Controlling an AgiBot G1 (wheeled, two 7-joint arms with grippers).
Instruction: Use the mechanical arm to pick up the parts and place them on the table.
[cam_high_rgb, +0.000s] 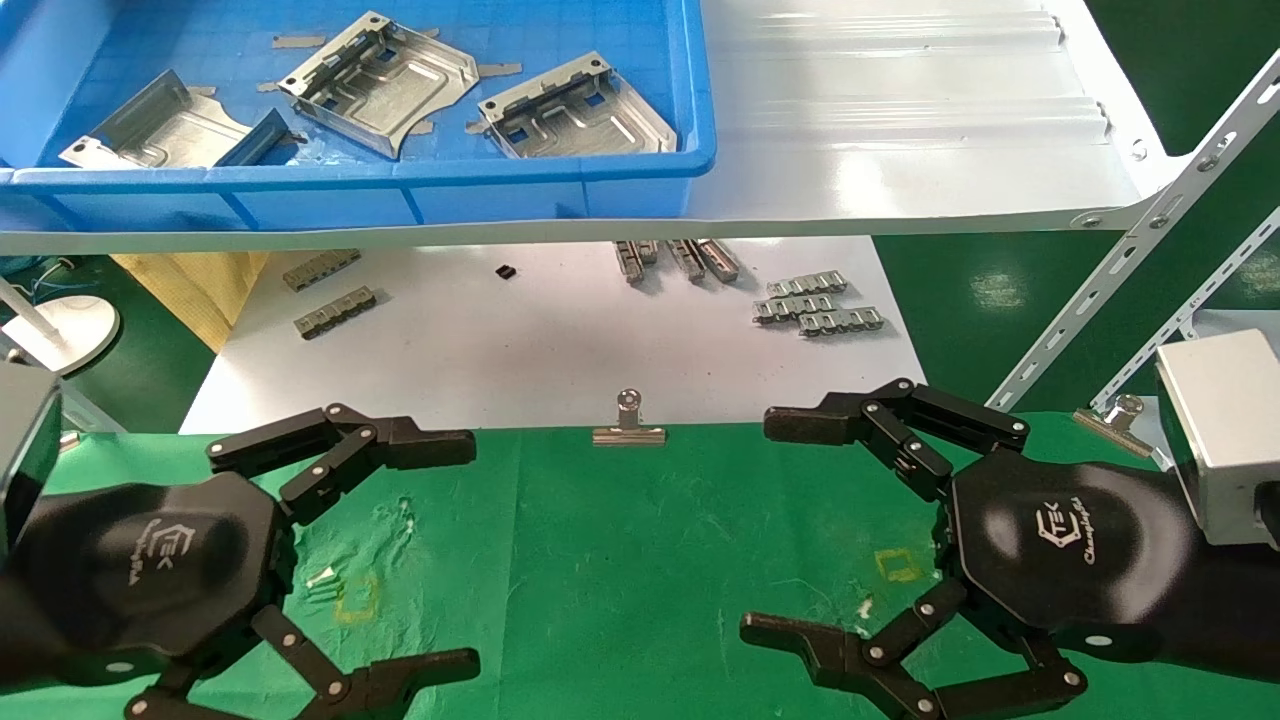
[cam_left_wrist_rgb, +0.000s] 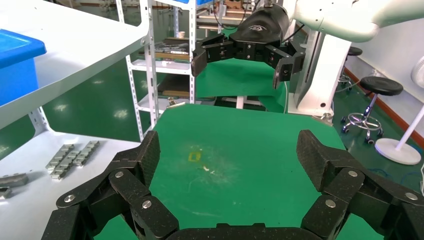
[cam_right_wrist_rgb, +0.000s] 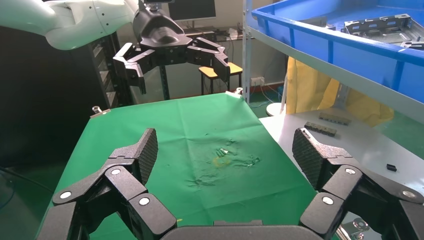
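Three silver parts lie in the blue tray (cam_high_rgb: 450, 185) on the upper shelf: one at the left (cam_high_rgb: 160, 130), one in the middle (cam_high_rgb: 385, 80), one at the right (cam_high_rgb: 580, 115). One also shows in the right wrist view (cam_right_wrist_rgb: 385, 25). My left gripper (cam_high_rgb: 465, 555) hovers open and empty over the left of the green table (cam_high_rgb: 620, 560). My right gripper (cam_high_rgb: 760, 527) hovers open and empty over its right side. Each faces the other across the cloth. The wrist views show the left gripper (cam_left_wrist_rgb: 227, 155) and the right gripper (cam_right_wrist_rgb: 225, 155) holding nothing.
A white shelf (cam_high_rgb: 900, 150) carries the tray. Below it a white surface (cam_high_rgb: 540, 340) holds small grey linked strips (cam_high_rgb: 815, 305). A silver binder clip (cam_high_rgb: 628, 425) grips the cloth's far edge. Slotted metal braces (cam_high_rgb: 1130, 250) rise at the right. Yellow squares (cam_high_rgb: 898, 565) mark the cloth.
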